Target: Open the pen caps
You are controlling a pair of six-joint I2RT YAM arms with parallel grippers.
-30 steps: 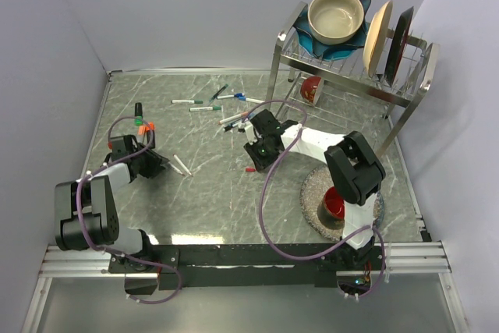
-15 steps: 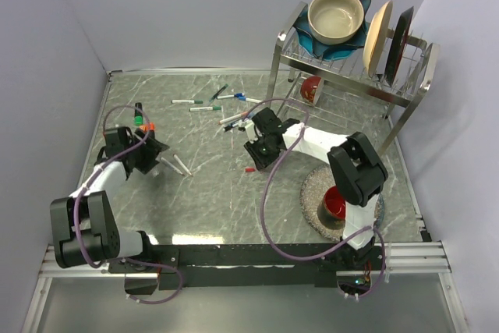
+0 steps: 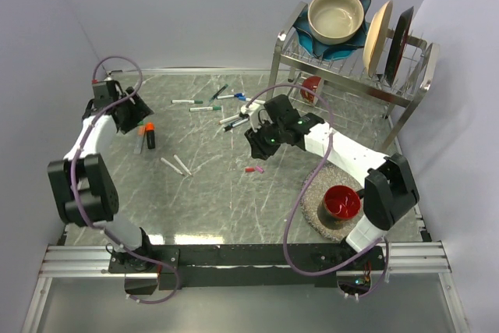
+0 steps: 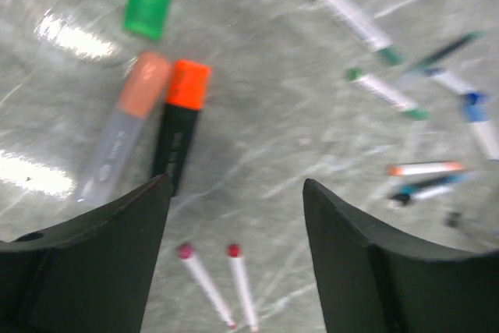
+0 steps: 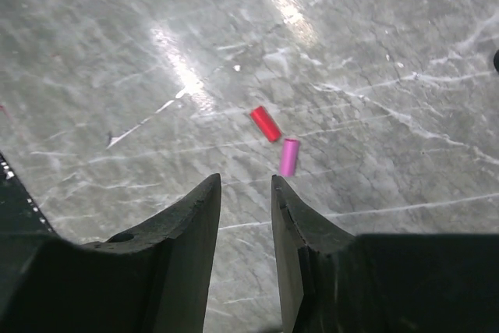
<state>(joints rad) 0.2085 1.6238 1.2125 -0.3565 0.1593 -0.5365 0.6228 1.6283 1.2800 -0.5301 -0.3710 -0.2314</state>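
- The table (image 3: 210,208) is a grey, marble-veined surface with bright glare patches. Pale lavender walls (image 3: 187,13) close it in on the left, back and right.
- At the upper right of the top view stands a metal dish rack (image 3: 300,56), with a beige bowl (image 3: 335,15) and upright plates in it.
- At the lower right a red bowl (image 3: 341,202) sits on a round woven mat (image 3: 312,189).
- Thin capped markers (image 3: 204,104) lie scattered across the upper middle of the table.
- The left arm reaches up the left edge of the top view. The left gripper (image 4: 234,255) hangs at the upper left with its jaws wide apart and nothing between them.
- Below it, at the upper left of the left wrist view, lie three thick markers with pen caps on them: a green cap (image 4: 146,8), an orange cap (image 4: 188,84) and a peach cap (image 4: 145,84). The last two are side by side.
- Two uncapped white barrels (image 4: 204,286) with red tips lie at the bottom centre of that view.
- The right arm stretches from the lower right to the centre of the table. The right gripper (image 5: 245,224) has its jaws a narrow gap apart, holding nothing.
- Two loose caps lie on the bare table just beyond its fingertips: a red cap (image 5: 265,123) and a pink cap (image 5: 289,157), close together.
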